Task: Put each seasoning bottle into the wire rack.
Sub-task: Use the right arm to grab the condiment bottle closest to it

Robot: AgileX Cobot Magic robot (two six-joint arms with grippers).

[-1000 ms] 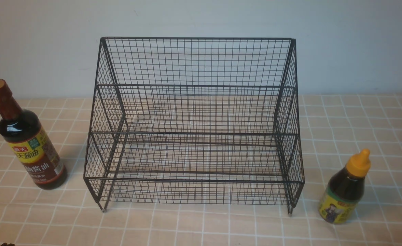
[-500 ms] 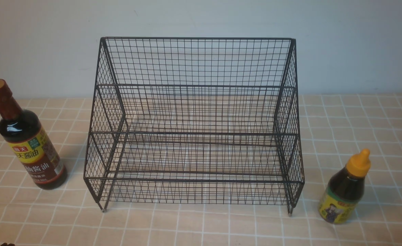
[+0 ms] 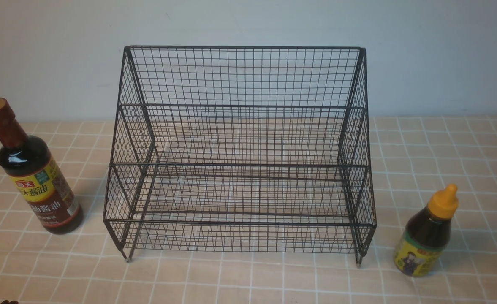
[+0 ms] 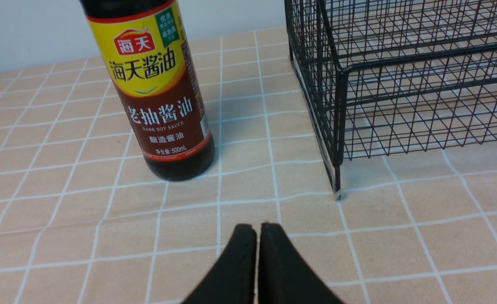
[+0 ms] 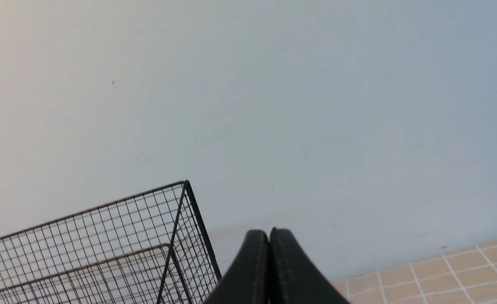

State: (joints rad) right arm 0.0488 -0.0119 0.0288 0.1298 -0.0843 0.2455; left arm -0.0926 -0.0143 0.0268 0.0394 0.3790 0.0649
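The black wire rack (image 3: 240, 160) stands in the middle of the table with nothing in it. A tall seasoning bottle (image 3: 35, 177) with a red-brown neck stands upright left of the rack. A squat seasoning bottle (image 3: 427, 236) with a pointed orange cap stands upright to the rack's right. In the left wrist view my left gripper (image 4: 256, 230) is shut and empty, low over the cloth, short of the tall bottle (image 4: 155, 97) and the rack's corner (image 4: 337, 126). My right gripper (image 5: 269, 234) is shut and empty, facing the wall beside the rack's top corner (image 5: 185, 185). Neither gripper shows in the front view.
A tan checked cloth (image 3: 248, 278) covers the table, and a pale wall (image 3: 248, 21) rises right behind the rack. The rack's front foot (image 4: 337, 190) rests on the cloth a little ahead of my left gripper.
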